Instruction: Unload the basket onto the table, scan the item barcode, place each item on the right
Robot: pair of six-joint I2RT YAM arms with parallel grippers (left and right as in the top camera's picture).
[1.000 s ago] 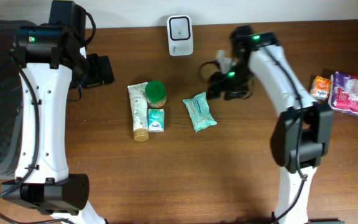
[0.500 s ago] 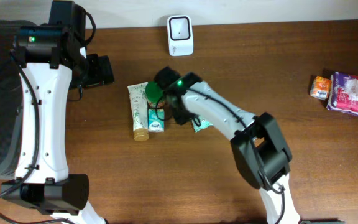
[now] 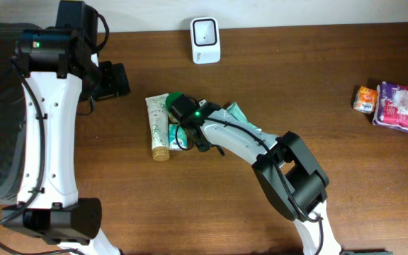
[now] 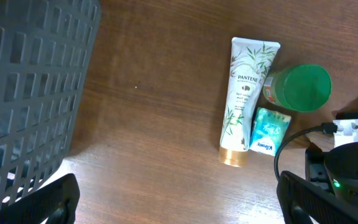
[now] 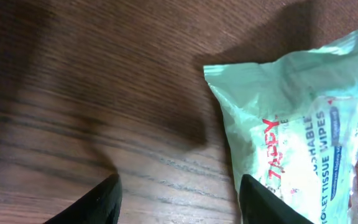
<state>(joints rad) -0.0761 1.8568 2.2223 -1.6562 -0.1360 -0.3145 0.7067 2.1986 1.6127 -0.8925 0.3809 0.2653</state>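
Beside right tool (image 5: 176,200), parted, empty: pack (image 5: 284,106) "FLUSHABLE TISSUE WIPES"; left tool (image 4: 179,202) wide, empty; tube (image 4: 246,99) "PANTENE".

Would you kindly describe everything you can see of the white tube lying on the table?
The tube is white, soft-looking plastic printed with green leaves and the word PANTENE, with a gold cap at one end. It lies flat on the wooden table, cap on. A green-lidded jar and a small teal tissue pack sit close against one side; nothing grips it.
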